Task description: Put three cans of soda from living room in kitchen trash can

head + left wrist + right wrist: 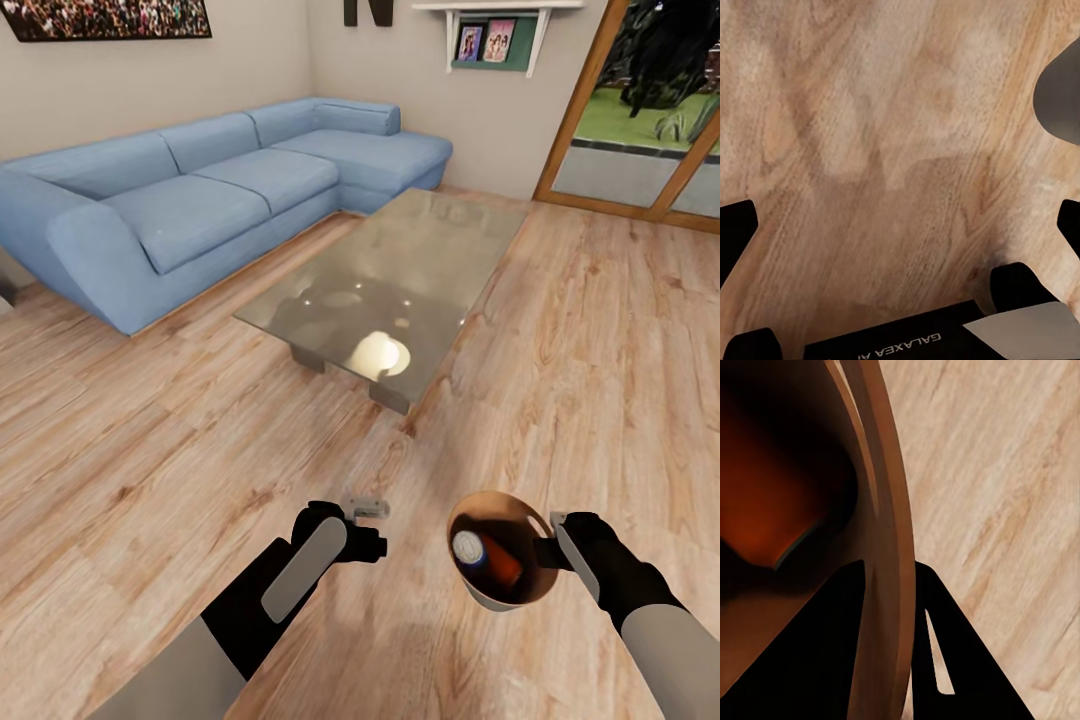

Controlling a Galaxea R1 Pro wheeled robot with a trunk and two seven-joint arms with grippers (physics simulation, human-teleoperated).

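Two cans of soda lie in the tash can, lower right; your right gripper pinches its rim, left gripper spread and empty.

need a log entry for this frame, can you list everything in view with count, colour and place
sofa: one, blue, corner shape, along the back left wall
coffee table: one, glass top, middle of the room in front of the sofa
floor: light brown wood planks, all around
crowd picture: one, dark, on the wall above the sofa
shelf: one, white, back wall, holding two framed photos
glass door: wood frame, back right, greenery outside
trash can: one, brown, held low at the right
soda can: two, one orange, one with silver top, inside the trash can
left end effector: open, nothing in it, over the floor
right end effector: clamped on the trash can rim
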